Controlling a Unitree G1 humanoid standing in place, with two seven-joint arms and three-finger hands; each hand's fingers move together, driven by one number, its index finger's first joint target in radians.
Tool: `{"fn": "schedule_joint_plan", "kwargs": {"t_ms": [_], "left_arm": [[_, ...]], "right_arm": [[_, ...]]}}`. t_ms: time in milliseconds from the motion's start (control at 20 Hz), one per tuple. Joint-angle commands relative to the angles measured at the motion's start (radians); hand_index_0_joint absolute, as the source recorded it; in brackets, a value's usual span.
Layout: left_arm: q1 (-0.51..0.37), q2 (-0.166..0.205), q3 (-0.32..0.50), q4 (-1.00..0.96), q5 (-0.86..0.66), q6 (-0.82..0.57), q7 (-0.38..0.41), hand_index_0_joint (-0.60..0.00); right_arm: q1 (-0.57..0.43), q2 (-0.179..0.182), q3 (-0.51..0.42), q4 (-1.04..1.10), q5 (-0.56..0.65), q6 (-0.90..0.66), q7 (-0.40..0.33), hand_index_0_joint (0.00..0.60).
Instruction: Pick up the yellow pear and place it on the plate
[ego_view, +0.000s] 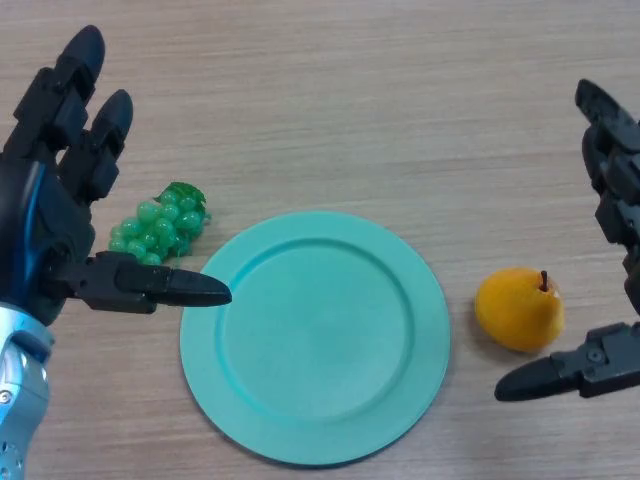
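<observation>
the round, yellow-orange pear with a short dark stem (519, 308) lay on the light wood-grain tabletop (330, 110), just to the right of the round teal plate (250, 420) and apart from its rim. the black right hand (612, 290) was beside the pear, its fingers (608, 150) released and spread, thumb below the fruit, none touching it. the black left hand (60, 230) hovered at the left, fingers straight, thumb reaching over the plate's left rim. a bunch of green plastic grapes (160, 228) sat just left of the plate.
</observation>
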Motion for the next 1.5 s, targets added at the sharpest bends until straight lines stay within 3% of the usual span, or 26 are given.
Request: {"fn": "schedule_joint_plan", "kwargs": {"t_ms": [50, 300, 500, 700, 850, 1050, 1450, 1500], "left_arm": [[-0.037, 0.040, 0.064, -0.086, -0.033, -0.091, 0.015, 0.000], [-0.015, 0.029, 0.058, -0.107, -0.007, -0.070, -0.015, 0.000], [0.020, 0.023, 0.075, -0.102, 0.008, -0.111, -0.051, 0.000], [0.050, 0.035, 0.135, -0.064, 0.005, -0.141, -0.104, 0.000], [0.074, 0.019, 0.121, -0.035, 0.068, -0.211, -0.128, 0.000], [0.083, 0.007, 0.096, -0.042, 0.088, -0.214, -0.117, 0.000], [0.071, 0.012, 0.121, -0.132, 0.013, -0.105, -0.099, 0.000], [0.072, 0.012, 0.120, -0.133, 0.013, -0.105, -0.100, 0.000]], "right_arm": [[-0.030, -0.016, -0.066, -0.040, 0.060, -0.155, -0.013, 0.000], [-0.014, -0.011, -0.067, -0.033, 0.047, -0.182, -0.008, 0.000], [-0.062, -0.028, -0.067, 0.072, 0.024, -0.209, -0.010, 0.000], [-0.141, -0.058, -0.081, 0.331, 0.046, -0.394, -0.009, 0.000], [-0.213, -0.089, -0.076, 0.600, -0.025, -0.559, -0.043, 0.000], [-0.283, -0.113, -0.057, 0.867, -0.037, -0.648, -0.062, 0.000], [-0.381, -0.087, 0.001, 1.146, -0.040, -0.674, -0.101, 0.000], [-0.383, -0.087, 0.001, 1.154, -0.042, -0.679, -0.103, 0.099]]}}
